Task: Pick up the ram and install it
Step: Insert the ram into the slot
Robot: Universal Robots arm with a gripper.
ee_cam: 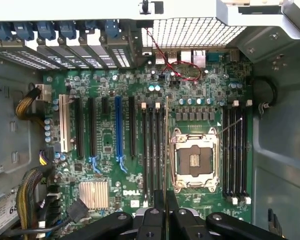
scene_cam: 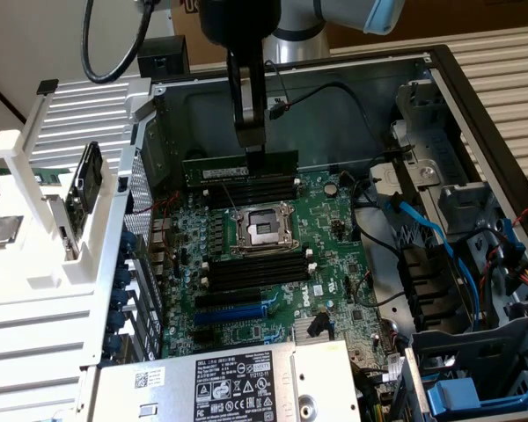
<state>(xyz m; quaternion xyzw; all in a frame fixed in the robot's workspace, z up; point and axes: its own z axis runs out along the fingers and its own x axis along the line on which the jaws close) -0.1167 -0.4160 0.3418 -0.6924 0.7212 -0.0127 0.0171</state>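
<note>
We saw the ram (scene_cam: 238,167) (ee_cam: 166,150), a long, thin, dark green stick with a white label, held level on its long edge in the upper middle of the exterior view. The gripper (scene_cam: 253,151) (ee_cam: 166,197) had its two slim black fingers pinched shut on the stick's upper edge. The ram sat just over the upper bank of black memory slots (scene_cam: 251,186), and we could not tell whether it touched them. Below it lay the green motherboard (scene_cam: 334,264), crowded with small parts, with the square metal-framed processor socket (scene_cam: 264,229) at its middle. A second bank of black slots and one blue expansion slot (scene_cam: 238,312) lay lower in the frame. The board sat in an open grey sheet-metal case (scene_cam: 334,83), with blue cables (scene_cam: 422,229) looping at the exterior view's right. A grey power supply (scene_cam: 229,378) with a printed label sat at the bottom. A white ribbed plastic rack (scene_cam: 62,290) filled the left, and pale corrugated sheeting (scene_cam: 502,79) showed in the upper right. The arm (scene_cam: 246,35) came straight down from the top edge, its black wrist vertical over the ram.
</note>
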